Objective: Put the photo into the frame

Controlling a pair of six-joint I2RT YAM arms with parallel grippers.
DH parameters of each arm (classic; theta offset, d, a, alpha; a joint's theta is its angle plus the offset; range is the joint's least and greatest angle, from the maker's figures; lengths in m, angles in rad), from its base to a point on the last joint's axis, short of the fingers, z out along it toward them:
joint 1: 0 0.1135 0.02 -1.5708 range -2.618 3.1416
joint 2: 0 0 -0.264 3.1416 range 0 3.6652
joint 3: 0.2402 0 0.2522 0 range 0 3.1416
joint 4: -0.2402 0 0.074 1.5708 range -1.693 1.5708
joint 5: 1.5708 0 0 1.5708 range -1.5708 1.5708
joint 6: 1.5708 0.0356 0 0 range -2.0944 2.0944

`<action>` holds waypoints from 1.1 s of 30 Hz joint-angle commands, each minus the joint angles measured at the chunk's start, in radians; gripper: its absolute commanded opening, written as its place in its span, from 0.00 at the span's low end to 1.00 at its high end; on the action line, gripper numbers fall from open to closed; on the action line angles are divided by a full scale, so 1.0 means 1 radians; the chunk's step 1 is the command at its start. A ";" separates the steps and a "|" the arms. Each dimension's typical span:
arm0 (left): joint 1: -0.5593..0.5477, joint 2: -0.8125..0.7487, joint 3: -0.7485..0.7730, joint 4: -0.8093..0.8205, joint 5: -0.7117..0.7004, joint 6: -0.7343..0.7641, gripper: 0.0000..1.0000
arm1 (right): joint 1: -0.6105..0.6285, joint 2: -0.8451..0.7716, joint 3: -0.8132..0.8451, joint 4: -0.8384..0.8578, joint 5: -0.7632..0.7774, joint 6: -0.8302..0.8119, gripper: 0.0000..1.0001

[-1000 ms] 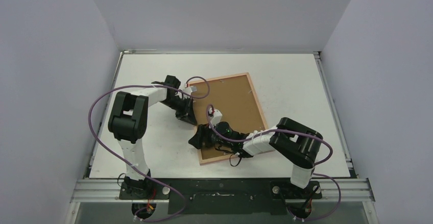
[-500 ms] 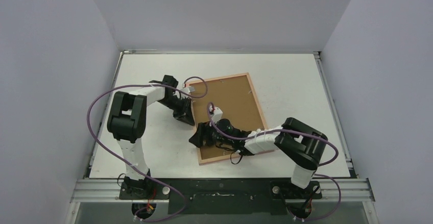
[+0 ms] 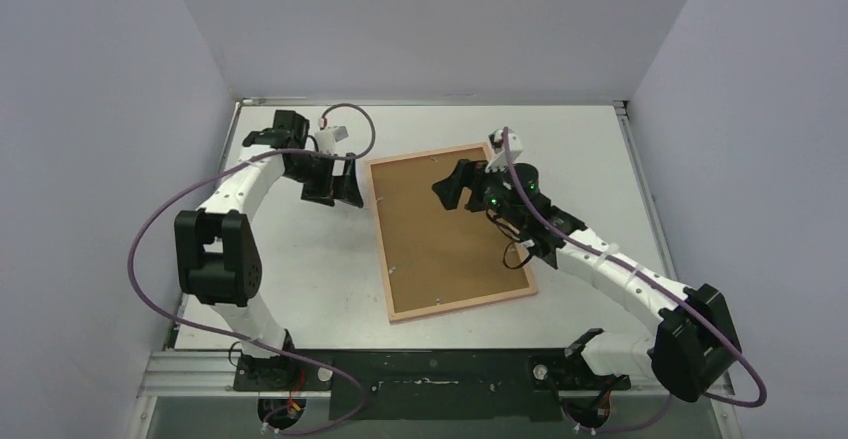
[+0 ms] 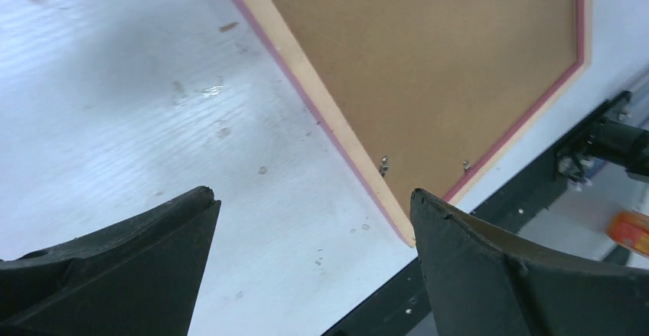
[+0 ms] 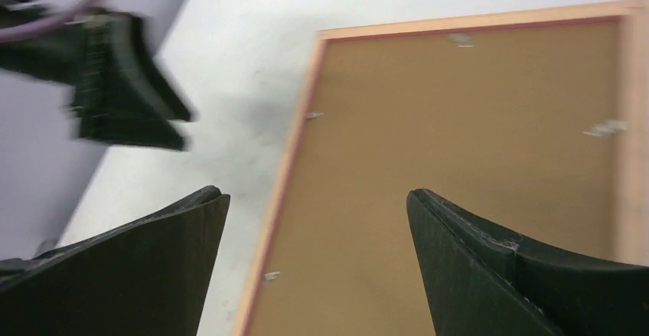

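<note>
The frame (image 3: 379, 239) lies flat on the white table with its back up, its pink-salmon border around a brown backing panel (image 3: 445, 229). The photo is hidden. My left gripper (image 3: 340, 190) hangs open just left of the frame's far-left corner, with nothing between its fingers. In the left wrist view the gripper (image 4: 310, 198) looks along the frame's long edge (image 4: 331, 114). My right gripper (image 3: 455, 187) is open above the far part of the backing panel. In the right wrist view the gripper (image 5: 315, 194) straddles the frame's left border (image 5: 295, 145) and holds nothing.
Small metal tabs (image 4: 383, 166) sit along the backing's edges. A black rail (image 3: 430, 369) runs along the table's near edge, grey walls stand on three sides. Bare white table (image 3: 600, 149) lies right of the frame. An orange object (image 4: 631, 230) shows beyond the rail.
Both arms have pulled away from the frame's near-left side. The left gripper moved to the far left and opened wide. The right arm swung to the frame's far end, jaws wider.
</note>
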 commanded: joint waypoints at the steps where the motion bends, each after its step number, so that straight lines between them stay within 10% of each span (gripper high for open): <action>1: 0.046 -0.129 0.032 0.037 -0.161 0.054 0.96 | -0.180 -0.048 -0.002 -0.252 0.089 -0.119 0.90; 5: 0.110 -0.181 -0.042 0.137 -0.317 0.050 0.96 | -0.364 -0.103 -0.098 -0.232 0.250 -0.157 0.90; 8: 0.239 -0.195 -0.092 0.156 -0.162 0.049 0.96 | -0.486 -0.122 -0.116 -0.175 0.084 -0.117 0.90; 22: 0.075 -0.215 -0.298 0.275 -0.187 0.055 0.96 | -0.493 0.200 0.007 -0.280 0.022 -0.229 1.00; 30: 0.248 -0.181 -0.189 0.238 -0.104 0.095 0.96 | -0.370 0.303 0.028 -0.267 0.074 -0.270 0.93; 33: 0.208 -0.223 -0.230 0.304 -0.293 0.157 0.96 | -0.355 0.338 0.029 -0.259 0.095 -0.253 0.87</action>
